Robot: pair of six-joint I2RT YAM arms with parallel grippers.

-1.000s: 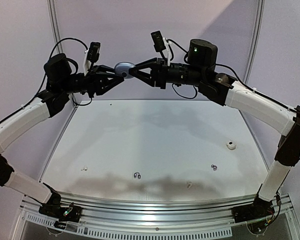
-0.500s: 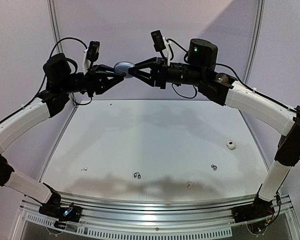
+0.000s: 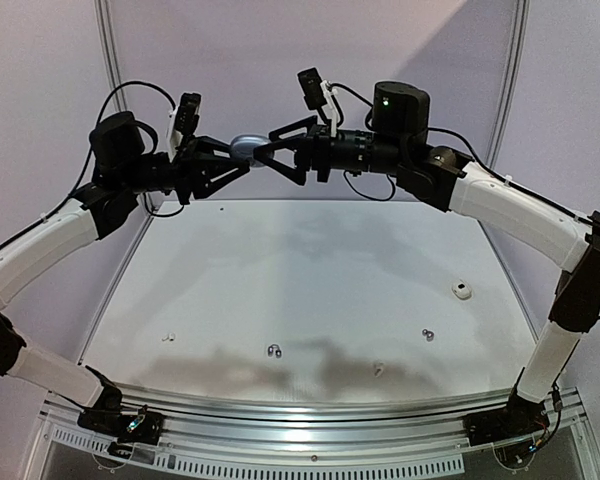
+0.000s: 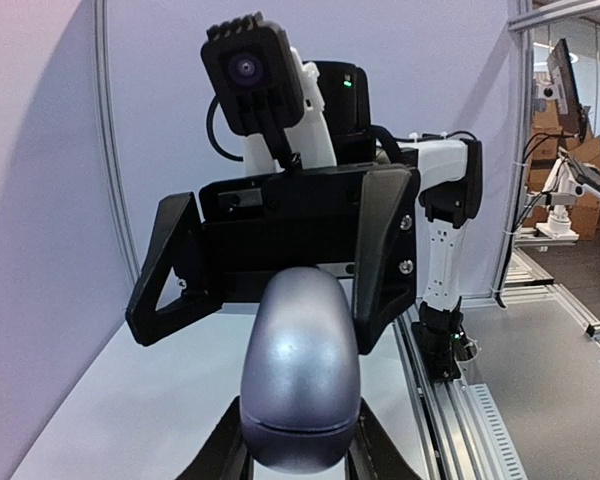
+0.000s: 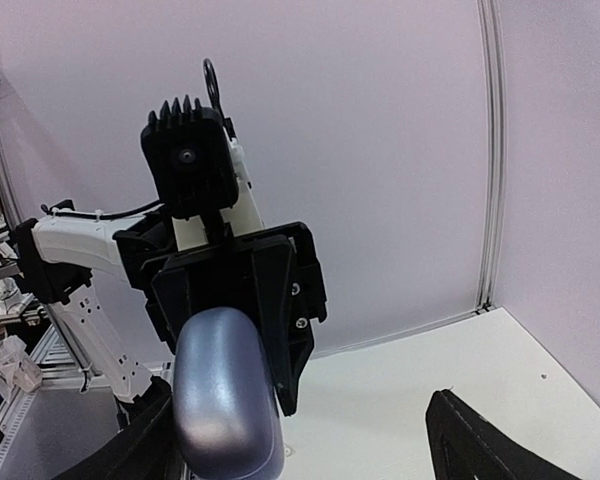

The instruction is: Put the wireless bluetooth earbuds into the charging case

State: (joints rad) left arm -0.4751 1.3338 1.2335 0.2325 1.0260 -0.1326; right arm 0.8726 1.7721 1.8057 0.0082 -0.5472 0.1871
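My left tool (image 3: 235, 155) is closed on the grey charging case (image 3: 248, 146), held high above the bench (image 3: 310, 270). My right tool (image 3: 273, 150) stands wide open just beside it, holding nothing. The earbuds (image 3: 274, 350) lie scattered near the front edge of the bench. I judge the case hard, glossy and slippery; better to grip its flat sides, away from the lid seam.

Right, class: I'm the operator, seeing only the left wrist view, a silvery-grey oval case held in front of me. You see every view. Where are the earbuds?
Observer: A tiny dark grey earbud lies on the white table, near edge, centre; another dark earbud further right.
Operator: And the white ones?
Observer: A tiny white earbud near edge, left; another white earbud right of centre.
Operator: Anything else?
Observer: A small white round object, far right.
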